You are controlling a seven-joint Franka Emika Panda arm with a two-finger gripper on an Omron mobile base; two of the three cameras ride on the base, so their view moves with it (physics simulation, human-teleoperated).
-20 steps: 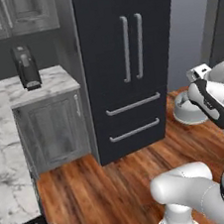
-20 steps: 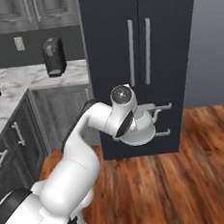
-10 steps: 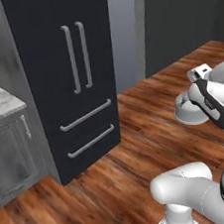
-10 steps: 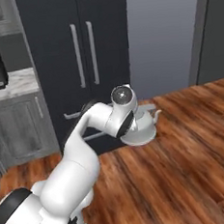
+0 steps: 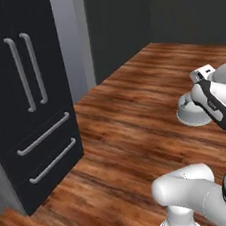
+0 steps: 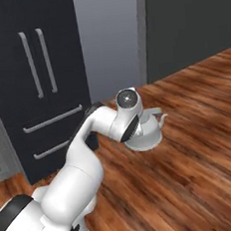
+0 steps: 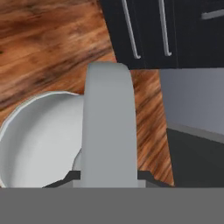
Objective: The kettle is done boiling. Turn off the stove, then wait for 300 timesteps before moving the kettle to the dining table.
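Swinging round with the driving base, both base cameras have left the marble counter and grey cabinets behind and now face wood floor point(image 5: 122, 129) beside the tall black double-door fridge point(image 6: 34, 85), so the carry to the dining table looks under way. Meanwhile the small squat light-grey metallic kettle point(image 6: 145, 132) hangs above the floorboards, its slanted handle point(image 7: 107, 127) clenched in the nearly closed gripper point(image 7: 109, 181).

**Our count beside the refrigerator**

We count one kettle point(image 6: 145, 130), carried above the wooden floor point(image 5: 133, 132) to the right of the one black refrigerator point(image 5: 24, 96). That refrigerator has two upright door handles point(image 5: 28, 70) and two drawer handles point(image 5: 48, 148) below them.
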